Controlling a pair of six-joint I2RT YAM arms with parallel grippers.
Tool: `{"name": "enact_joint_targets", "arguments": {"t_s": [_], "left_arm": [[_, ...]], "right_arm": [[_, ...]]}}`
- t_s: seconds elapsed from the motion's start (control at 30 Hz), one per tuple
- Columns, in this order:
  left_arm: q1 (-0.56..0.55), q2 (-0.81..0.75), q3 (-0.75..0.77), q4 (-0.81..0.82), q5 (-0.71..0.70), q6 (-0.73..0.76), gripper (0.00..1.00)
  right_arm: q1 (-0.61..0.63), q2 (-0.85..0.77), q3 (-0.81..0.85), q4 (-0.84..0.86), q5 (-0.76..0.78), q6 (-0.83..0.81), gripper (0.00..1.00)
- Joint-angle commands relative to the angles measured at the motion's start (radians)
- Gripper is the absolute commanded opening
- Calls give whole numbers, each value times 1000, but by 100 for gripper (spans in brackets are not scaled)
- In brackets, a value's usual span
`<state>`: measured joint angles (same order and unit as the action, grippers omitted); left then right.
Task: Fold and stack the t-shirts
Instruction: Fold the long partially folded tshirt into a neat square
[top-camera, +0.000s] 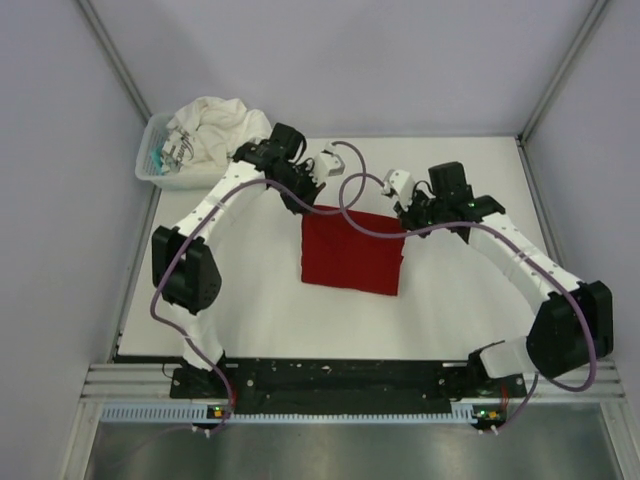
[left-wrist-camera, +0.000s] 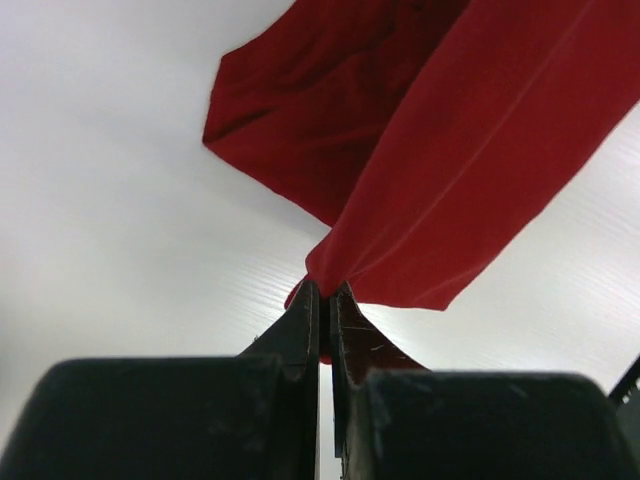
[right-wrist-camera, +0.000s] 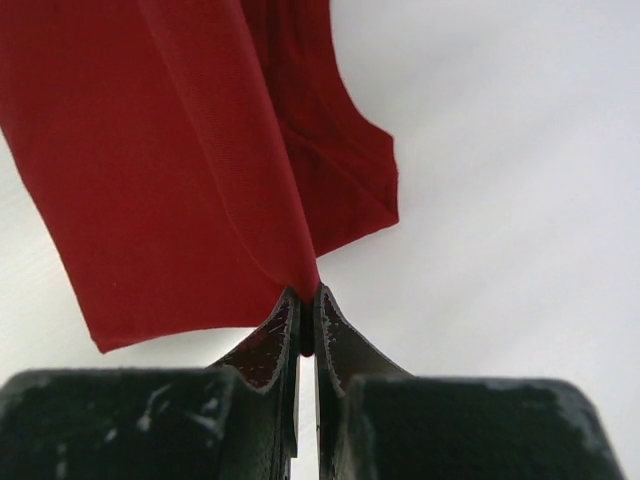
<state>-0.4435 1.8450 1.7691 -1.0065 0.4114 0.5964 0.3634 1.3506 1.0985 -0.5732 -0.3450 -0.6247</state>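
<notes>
The left claw (left-wrist-camera: 322, 290) is seen clamped tight on one corner of the red t-shirt (left-wrist-camera: 470, 150), with only a thin lip of cloth caught between its tips. The right claw (right-wrist-camera: 305, 295) is closed the same way on a second corner. The left-held corner is the one nearer the basket (top-camera: 148, 165), the right-held one the farther.

A slip is judged the main risk, since so little cloth is gripped that a tug could free a corner. If the two arms were moved unevenly, the fold could be skewed, or the lower layers dragged across the desk (top-camera: 250, 300).

The red t-shirt is shown as a smooth, roughly square packet, doubled over, lying well apart from the basket. A white t-shirt (top-camera: 215, 125) is seen heaped, crumpled and unfolded, in the basket.
</notes>
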Motion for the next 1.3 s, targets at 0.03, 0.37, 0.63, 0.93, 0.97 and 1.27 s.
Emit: {"name": "enact_joint_targets", "arguments": {"t_s": [0.03, 0.37, 0.63, 0.93, 0.97, 1.27], "left_arm": [[32, 92, 116, 86, -80, -124, 0], [31, 247, 191, 236, -158, -181, 3], [31, 356, 263, 269, -209, -231, 18], [31, 556, 569, 296, -433, -342, 49], [31, 547, 554, 290, -425, -339, 49], [31, 231, 133, 359, -226, -334, 51]], "right_arm": [[-37, 131, 141, 105, 55, 75, 0], [-49, 332, 235, 136, 215, 129, 0], [-66, 475, 273, 197, 313, 193, 0], [-113, 684, 514, 142, 517, 540, 42], [-125, 658, 503, 142, 467, 577, 50], [-153, 380, 227, 142, 183, 835, 75]]}}
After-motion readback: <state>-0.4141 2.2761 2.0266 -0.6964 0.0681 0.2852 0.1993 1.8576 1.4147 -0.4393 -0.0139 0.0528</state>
